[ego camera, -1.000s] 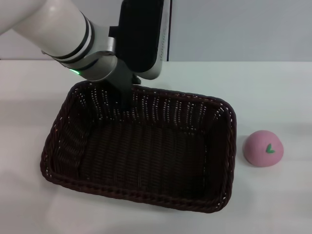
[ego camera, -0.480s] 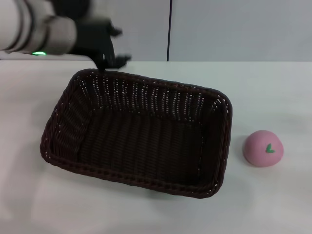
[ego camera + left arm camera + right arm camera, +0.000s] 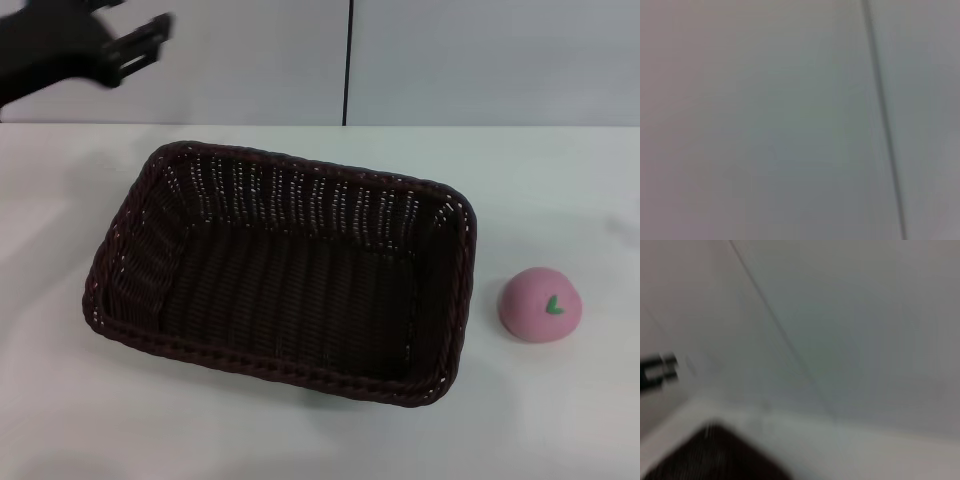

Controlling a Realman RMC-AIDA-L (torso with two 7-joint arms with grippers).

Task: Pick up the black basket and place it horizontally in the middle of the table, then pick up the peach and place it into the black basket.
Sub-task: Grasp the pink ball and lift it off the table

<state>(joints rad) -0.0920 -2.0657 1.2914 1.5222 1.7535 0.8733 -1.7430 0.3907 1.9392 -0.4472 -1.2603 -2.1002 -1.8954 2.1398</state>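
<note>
The black basket (image 3: 318, 204) lies lengthwise across the middle of the white table (image 3: 560, 180), empty, its long side turned slightly. The pink peach (image 3: 540, 304) sits on the table just to the right of the basket, apart from it, its green leaf mark facing me. My left gripper (image 3: 143, 45) is raised at the far left above the table's back edge, open and empty, well clear of the basket. A corner of the basket (image 3: 715, 455) and the left gripper (image 3: 657, 371) also show in the right wrist view. My right gripper is out of view.
A grey wall with a dark vertical seam (image 3: 349, 60) stands behind the table. The left wrist view shows only that wall and seam (image 3: 882, 125). Bare tabletop lies around the basket and in front of the peach.
My left gripper has let go of the basket's back rim and moved up and away to the left. The basket settled slightly; the peach has not moved.
</note>
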